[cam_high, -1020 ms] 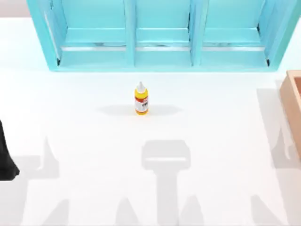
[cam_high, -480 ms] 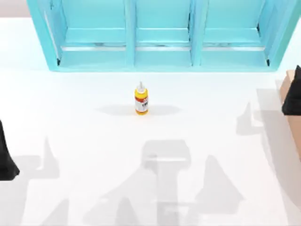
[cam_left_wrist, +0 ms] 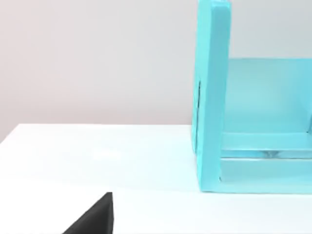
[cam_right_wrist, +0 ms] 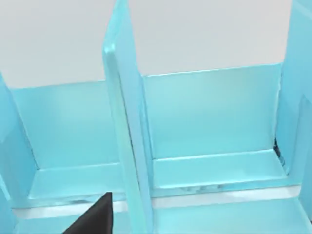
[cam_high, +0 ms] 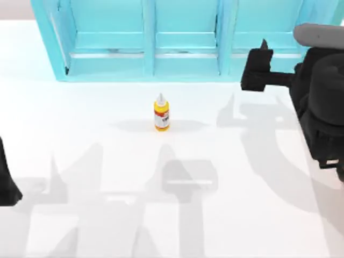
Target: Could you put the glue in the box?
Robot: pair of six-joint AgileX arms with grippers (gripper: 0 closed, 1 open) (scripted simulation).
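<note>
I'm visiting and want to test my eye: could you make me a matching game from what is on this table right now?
Things:
1. glue bottle
2. teal shelf unit
3. right gripper
4. left arm

Places:
A. along the table's far edge
B. at the table's left edge, parked
C. upright near the table's middle
D. over the right side, in front of the shelf

Pairs: 1-C, 2-A, 3-D, 4-B
</note>
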